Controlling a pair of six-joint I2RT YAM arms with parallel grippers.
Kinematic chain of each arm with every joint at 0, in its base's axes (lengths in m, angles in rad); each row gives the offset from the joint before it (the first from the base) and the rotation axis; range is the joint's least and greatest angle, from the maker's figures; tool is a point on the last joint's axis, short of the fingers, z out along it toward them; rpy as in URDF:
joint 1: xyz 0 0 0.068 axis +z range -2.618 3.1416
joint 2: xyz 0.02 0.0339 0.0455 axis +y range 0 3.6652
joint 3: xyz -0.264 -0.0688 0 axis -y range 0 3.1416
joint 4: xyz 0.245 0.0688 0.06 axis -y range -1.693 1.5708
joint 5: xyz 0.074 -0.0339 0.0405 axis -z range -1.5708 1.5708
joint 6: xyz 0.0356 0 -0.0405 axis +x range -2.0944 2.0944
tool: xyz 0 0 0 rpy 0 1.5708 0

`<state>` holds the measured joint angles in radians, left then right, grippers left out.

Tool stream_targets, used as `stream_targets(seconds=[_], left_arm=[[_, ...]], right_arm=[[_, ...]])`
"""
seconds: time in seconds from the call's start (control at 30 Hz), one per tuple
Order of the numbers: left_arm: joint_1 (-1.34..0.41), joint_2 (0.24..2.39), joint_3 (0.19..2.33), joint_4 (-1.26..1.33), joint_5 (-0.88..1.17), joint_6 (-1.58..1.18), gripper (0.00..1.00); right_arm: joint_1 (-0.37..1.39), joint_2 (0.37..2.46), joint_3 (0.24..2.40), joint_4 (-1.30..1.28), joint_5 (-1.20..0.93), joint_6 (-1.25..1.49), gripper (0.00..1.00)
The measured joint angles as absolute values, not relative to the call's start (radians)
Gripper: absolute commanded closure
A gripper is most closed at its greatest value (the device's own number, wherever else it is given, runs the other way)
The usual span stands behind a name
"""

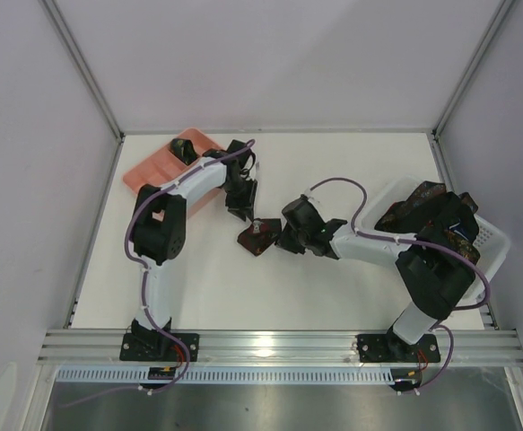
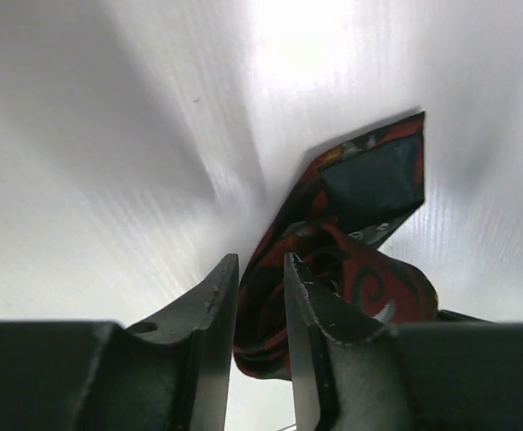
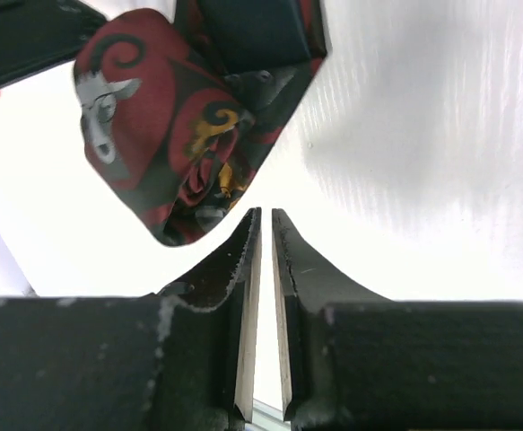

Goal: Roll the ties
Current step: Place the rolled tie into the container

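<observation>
We've got the left end effector [image 2: 259, 262] opening at the dark, red-swirled fabric necktie [image 2: 369, 180] lying mid-way across the white desk [image 1: 333, 296]. The right end effector [image 3: 263, 215] sits just beside it, fingers together, holding nothing.

Your tie [image 1: 259, 235] on the white table [image 1: 333, 287] is dark brown-black with deep red swirls; close up you'll see yellow-orange scrolls and small grey-white figures in it; its lining [image 2: 373, 184] is plain dark navy; your tray [image 1: 158, 171] is salmon pink; the basket [image 1: 492, 241] is white mesh, its ties [image 1: 427, 205] dark with red-orange patterning; the cables [image 1: 342, 182] are purple.
</observation>
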<state>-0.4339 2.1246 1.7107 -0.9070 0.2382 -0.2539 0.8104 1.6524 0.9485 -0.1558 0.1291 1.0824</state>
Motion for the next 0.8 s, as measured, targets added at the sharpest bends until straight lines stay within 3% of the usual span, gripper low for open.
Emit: stream_targets(seconds=[0.13,0.27,0.57,0.8], left_arm=[[-0.424,2.106,1.674,-0.908,0.194,-0.262,0.52],[-0.388,1.987,1.526,-0.895,0.135,-0.297,0.46],[-0.310,1.514,1.188,-0.754,0.198,-0.459,0.19],[-0.312,1.229,0.746,-0.467,0.387,-0.725,0.12]], right_arm=[[0.769,1.637,0.964,-0.157,0.080,0.970,0.84],[0.673,1.642,1.044,-0.167,-0.049,0.830,0.83],[0.587,1.847,1.365,-0.184,-0.427,0.623,0.84],[0.588,1.932,1.356,-0.220,-0.603,0.612,0.85]])
